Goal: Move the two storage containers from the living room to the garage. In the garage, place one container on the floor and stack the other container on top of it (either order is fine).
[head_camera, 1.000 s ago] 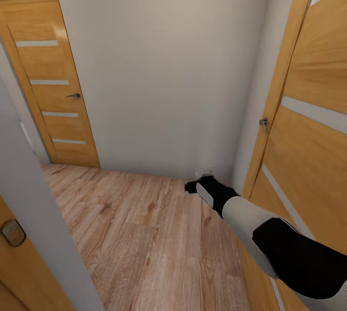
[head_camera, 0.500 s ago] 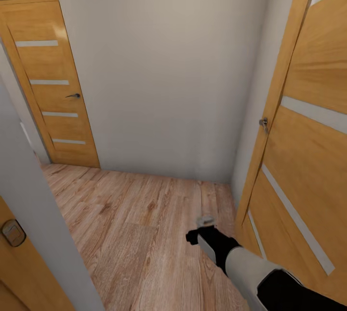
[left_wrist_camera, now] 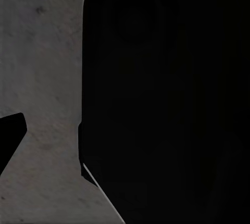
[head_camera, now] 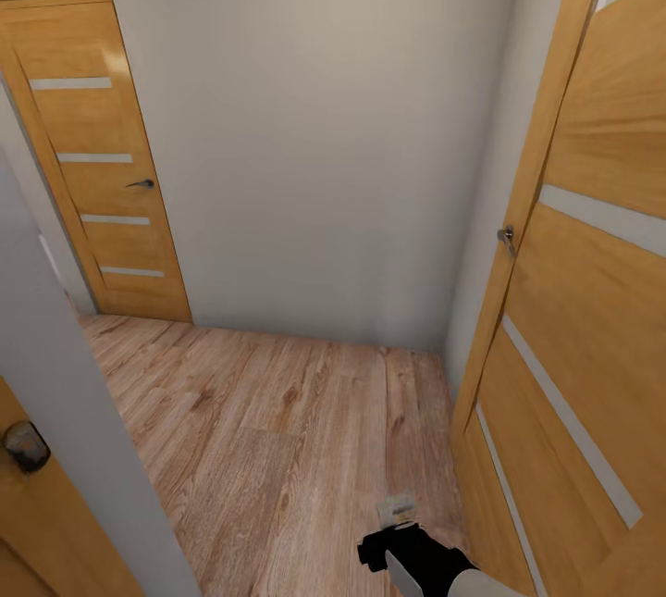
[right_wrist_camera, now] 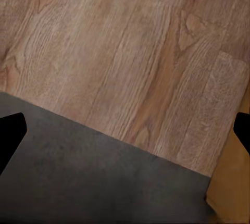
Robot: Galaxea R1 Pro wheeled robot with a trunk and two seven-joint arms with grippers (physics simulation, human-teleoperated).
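Note:
I am in a narrow hallway with a light wood plank floor (head_camera: 277,430); the storage containers are out of view. My right gripper (head_camera: 398,511) is low at the near edge of the head view, just left of the open right door, with its white arm behind it. In the right wrist view its two black fingertips (right_wrist_camera: 10,135) stand far apart over planks and a dark grey surface (right_wrist_camera: 94,182), holding nothing. In the left wrist view one black fingertip (left_wrist_camera: 10,135) shows over grey speckled ground beside a large black shape (left_wrist_camera: 166,99).
A shut wooden door (head_camera: 97,162) with a handle stands at the far left. An open wooden door (head_camera: 583,301) lines the right side. A pale grey wall (head_camera: 324,134) closes the hall ahead. A grey wall corner (head_camera: 74,412) and another door edge (head_camera: 37,504) crowd the near left.
My right arm has drawn back from the foot of the far wall by the right door to the near edge of the head view. The camera has not moved.

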